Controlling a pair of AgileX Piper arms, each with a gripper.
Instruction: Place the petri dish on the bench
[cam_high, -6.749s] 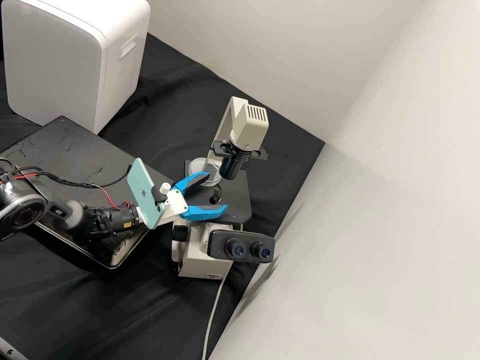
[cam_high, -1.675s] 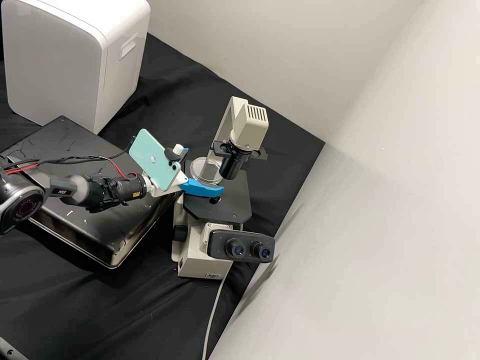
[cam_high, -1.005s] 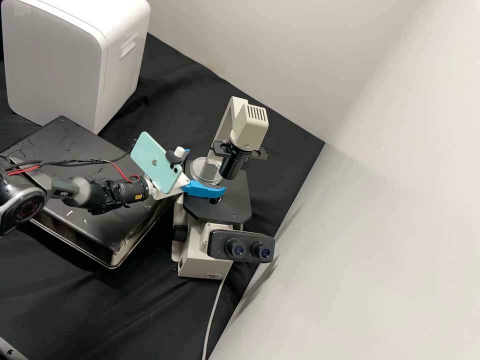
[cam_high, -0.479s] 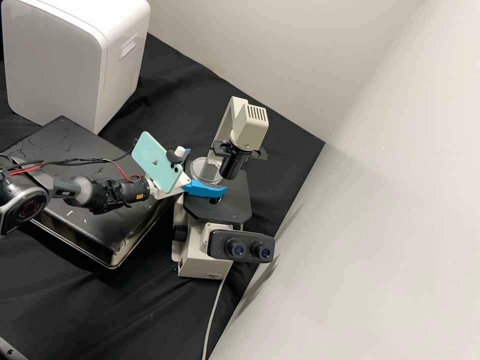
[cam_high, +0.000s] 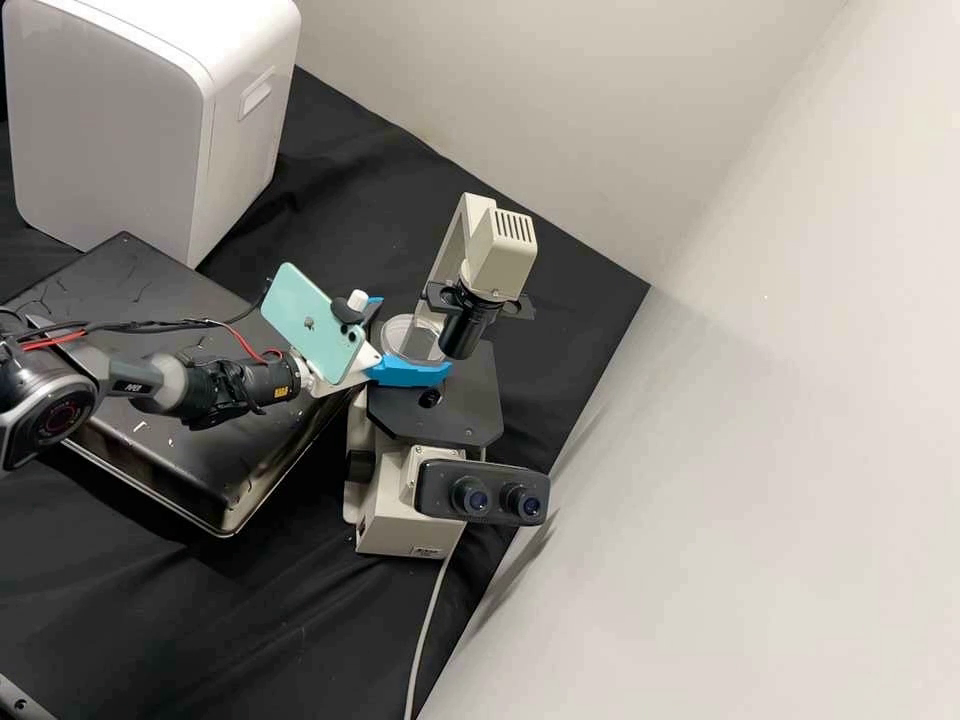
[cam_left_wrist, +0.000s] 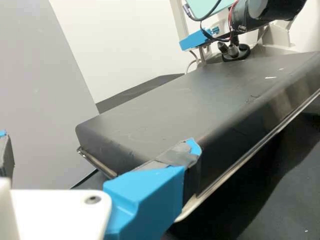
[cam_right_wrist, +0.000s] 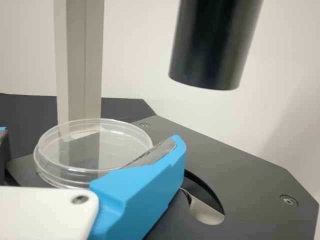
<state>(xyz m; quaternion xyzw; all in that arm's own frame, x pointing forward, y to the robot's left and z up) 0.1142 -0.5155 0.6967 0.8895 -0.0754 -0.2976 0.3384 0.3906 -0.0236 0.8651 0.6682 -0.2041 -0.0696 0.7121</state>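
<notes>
A clear round petri dish (cam_high: 405, 338) (cam_right_wrist: 90, 150) sits between the blue fingers of my right gripper (cam_high: 408, 346) (cam_right_wrist: 87, 146), which is still open around it. The dish rests on the black microscope stage (cam_high: 472, 402) (cam_right_wrist: 245, 185), beside the dark condenser tube (cam_high: 462, 330) (cam_right_wrist: 212, 45). My left gripper (cam_left_wrist: 97, 142) is open with nothing between its fingers, close to the corner of a black box (cam_left_wrist: 200, 115).
The microscope (cam_high: 440, 490) stands mid-bench with its eyepieces toward the front. The flat black box (cam_high: 150, 330) lies left of it under the right arm. A white appliance (cam_high: 140, 110) stands at the back left. Black cloth (cam_high: 330, 200) covers the bench around them.
The right gripper has gone from open beside the dish to open around it. In the last second its near finger moved in toward the dish, uncovering the stage hole.
</notes>
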